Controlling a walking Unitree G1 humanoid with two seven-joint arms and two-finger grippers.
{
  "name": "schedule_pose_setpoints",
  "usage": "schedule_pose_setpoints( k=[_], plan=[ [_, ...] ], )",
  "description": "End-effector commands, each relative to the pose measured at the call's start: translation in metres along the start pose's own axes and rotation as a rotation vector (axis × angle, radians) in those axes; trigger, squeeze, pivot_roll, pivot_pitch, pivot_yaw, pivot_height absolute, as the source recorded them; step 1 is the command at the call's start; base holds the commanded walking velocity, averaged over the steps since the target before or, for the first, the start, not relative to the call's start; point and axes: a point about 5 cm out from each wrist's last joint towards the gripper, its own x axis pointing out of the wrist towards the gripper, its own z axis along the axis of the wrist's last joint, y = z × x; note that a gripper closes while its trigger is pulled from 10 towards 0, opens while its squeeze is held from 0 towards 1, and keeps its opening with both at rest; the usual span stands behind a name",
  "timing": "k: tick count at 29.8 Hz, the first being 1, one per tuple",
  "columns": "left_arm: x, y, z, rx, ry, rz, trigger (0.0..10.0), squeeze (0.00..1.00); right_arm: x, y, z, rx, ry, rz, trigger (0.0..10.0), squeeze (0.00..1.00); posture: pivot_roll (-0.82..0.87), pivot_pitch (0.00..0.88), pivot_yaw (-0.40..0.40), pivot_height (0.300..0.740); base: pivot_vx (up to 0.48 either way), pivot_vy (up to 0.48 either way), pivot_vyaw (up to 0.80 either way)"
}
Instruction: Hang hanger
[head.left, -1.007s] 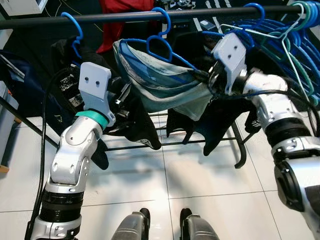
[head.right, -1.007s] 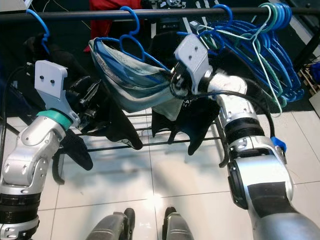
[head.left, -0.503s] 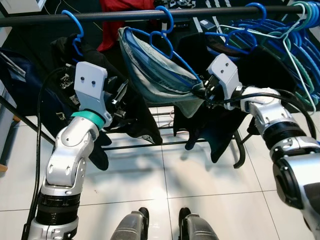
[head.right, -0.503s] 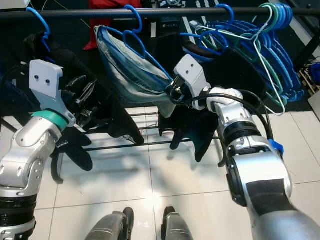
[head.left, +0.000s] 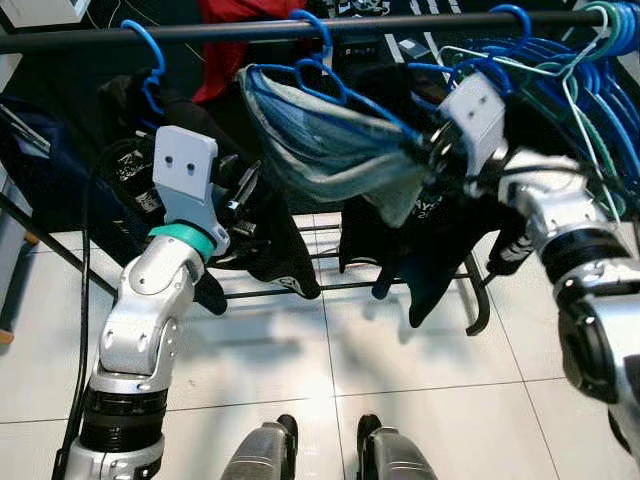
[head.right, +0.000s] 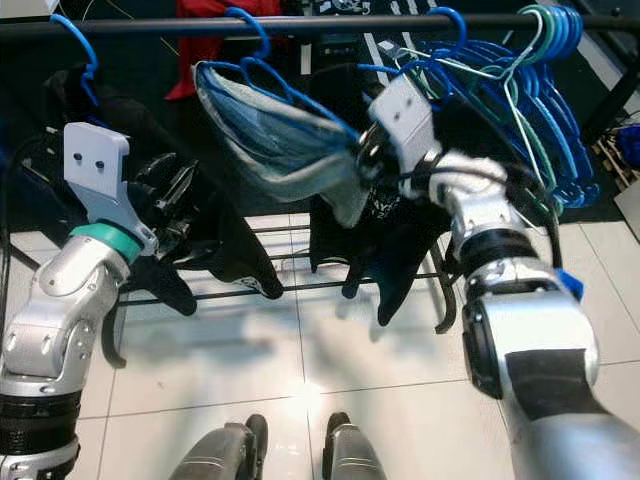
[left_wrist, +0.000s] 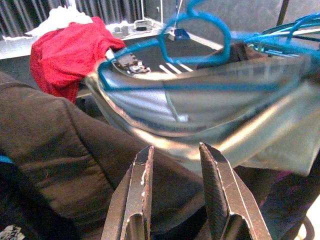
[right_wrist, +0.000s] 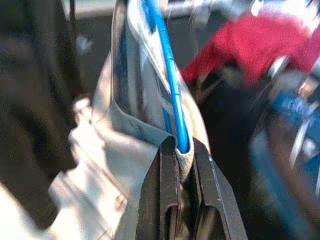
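**Garment hanger held near the rail**

Since half a second ago, the right arm has shifted a little and the blue hanger (head.left: 330, 95) with its pale blue-grey garment (head.left: 335, 150) has moved with it; the hook at its top sits just under the black rail (head.left: 250, 30), and I cannot tell whether it is over the rail. The right end effector (right_wrist: 181, 165) is clenched on the hanger's blue wire and a fold of the garment's hem, at the hanger's right-hand end. In the head views this arm is motion-blurred.

Left of it, the left end effector (left_wrist: 172, 185) stands released, its two fingers apart with nothing between them, pointing at the lower edge of the pale garment and close to a dark garment (head.left: 265, 240) that hangs on another blue hanger (head.left: 150, 60) hooked on the rail. A red cloth (head.left: 235, 45) lies behind the rail. To the right, a crowd of bare blue and teal hangers (head.left: 575, 90) hangs on the same rail. Below, white floor tiles (head.left: 400, 350) and the robot's feet (head.left: 330, 455) show.
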Motion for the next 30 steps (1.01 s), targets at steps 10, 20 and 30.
schedule_pose_setpoints(
  k=[10, 20, 30],
  plan=[
    [0.006, -0.017, -0.011, -0.053, 0.017, -0.036, 10.0, 0.00, -0.013, 0.014, 0.040, -0.035, -0.288, 0.072, 10.0, 0.00, -0.07, 0.137, 0.060, 0.740, 0.000, 0.000, 0.00],
    [0.010, -0.022, -0.015, -0.069, 0.024, -0.063, 10.0, 0.00, -0.049, 0.060, 0.029, 0.136, -0.336, -0.026, 10.0, 0.00, -0.11, 0.143, 0.084, 0.740, 0.000, 0.000, 0.00],
    [0.013, -0.021, -0.015, -0.063, 0.025, -0.081, 10.0, 0.00, -0.071, 0.102, 0.041, 0.165, -0.352, -0.230, 10.0, 0.00, -0.12, 0.138, 0.102, 0.740, 0.000, 0.000, 0.00]
  ],
)
